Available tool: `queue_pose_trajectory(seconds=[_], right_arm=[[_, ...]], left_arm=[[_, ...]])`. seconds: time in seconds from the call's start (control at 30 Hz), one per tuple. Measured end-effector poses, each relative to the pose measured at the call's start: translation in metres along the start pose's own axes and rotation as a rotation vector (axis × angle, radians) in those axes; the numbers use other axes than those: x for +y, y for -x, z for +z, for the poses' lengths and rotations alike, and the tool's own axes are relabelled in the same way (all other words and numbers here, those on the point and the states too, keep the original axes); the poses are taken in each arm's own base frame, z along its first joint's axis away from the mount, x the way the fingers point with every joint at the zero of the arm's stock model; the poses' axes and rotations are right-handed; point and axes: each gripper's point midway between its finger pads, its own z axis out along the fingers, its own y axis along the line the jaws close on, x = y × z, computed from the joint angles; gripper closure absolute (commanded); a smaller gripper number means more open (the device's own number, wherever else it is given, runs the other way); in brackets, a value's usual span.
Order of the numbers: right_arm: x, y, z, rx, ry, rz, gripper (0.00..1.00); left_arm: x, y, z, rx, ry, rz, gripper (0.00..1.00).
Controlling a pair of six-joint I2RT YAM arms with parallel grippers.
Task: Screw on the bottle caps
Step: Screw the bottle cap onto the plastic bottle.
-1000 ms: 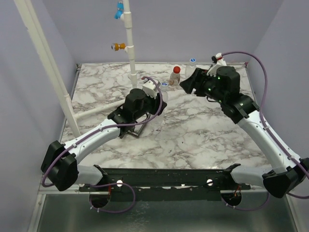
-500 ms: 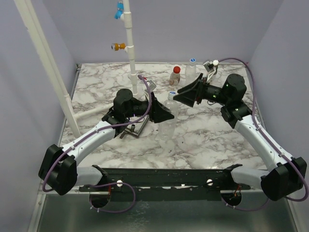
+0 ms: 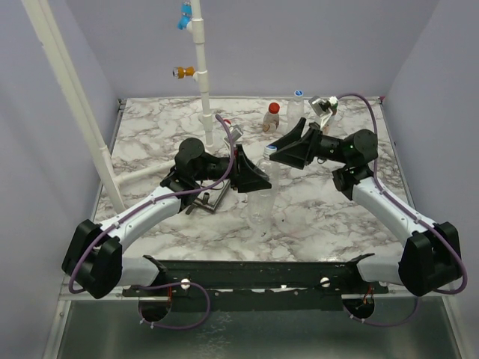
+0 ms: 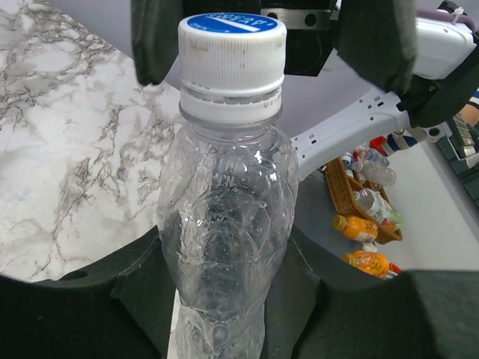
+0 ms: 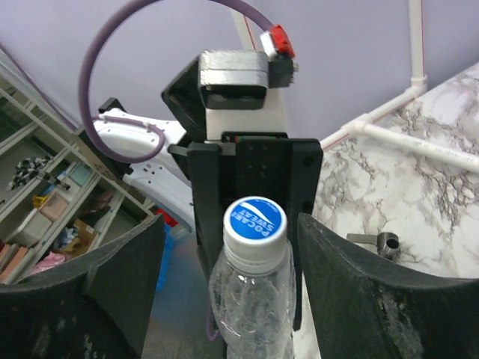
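A clear bottle stands upright above the table's middle, my left gripper shut on its body. In the left wrist view the bottle fills the frame between my fingers, its white-and-blue cap seated on the neck. My right gripper reaches in from the right, open, its jaws standing either side of the cap with a gap on each side. At the back stand a red-capped bottle with a reddish label and a white-and-blue-capped bottle.
A white upright pipe with an orange fitting and a blue fitting rises at the back. A slanted white pipe runs along the left. A small metal part lies under the left arm.
The left gripper has risen from the table with the bottle and holds it upright. The right gripper has swung left from the back bottles and now straddles the cap.
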Motion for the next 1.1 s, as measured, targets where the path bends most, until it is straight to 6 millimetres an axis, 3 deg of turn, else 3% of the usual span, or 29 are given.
queue_pose_trajectory(seconds=[0.27,0.4,0.73,0.87,1.0,1.1], right_arm=[[0.011,0.007,0.001,-0.025,0.044,0.004,0.38],[0.011,0.006,0.001,-0.025,0.043,0.011,0.48],[0.004,0.0,-0.002,-0.003,0.001,0.026,0.51],[-0.001,-0.004,-0.002,0.012,-0.017,0.036,0.63],[-0.005,-0.006,-0.002,0.026,-0.035,0.046,0.85],[-0.007,-0.006,-0.002,0.036,-0.048,0.033,0.95]], left_arm=[[-0.003,-0.002,0.001,0.01,-0.028,-0.01,1.0],[-0.003,-0.003,0.001,0.015,-0.037,-0.011,1.0],[-0.002,-0.007,0.002,0.033,-0.05,-0.027,1.0],[0.0,-0.01,0.003,0.042,-0.052,-0.035,1.0],[-0.001,-0.011,0.003,0.051,-0.062,-0.037,1.0],[-0.001,-0.011,0.003,0.052,-0.065,-0.04,1.0]])
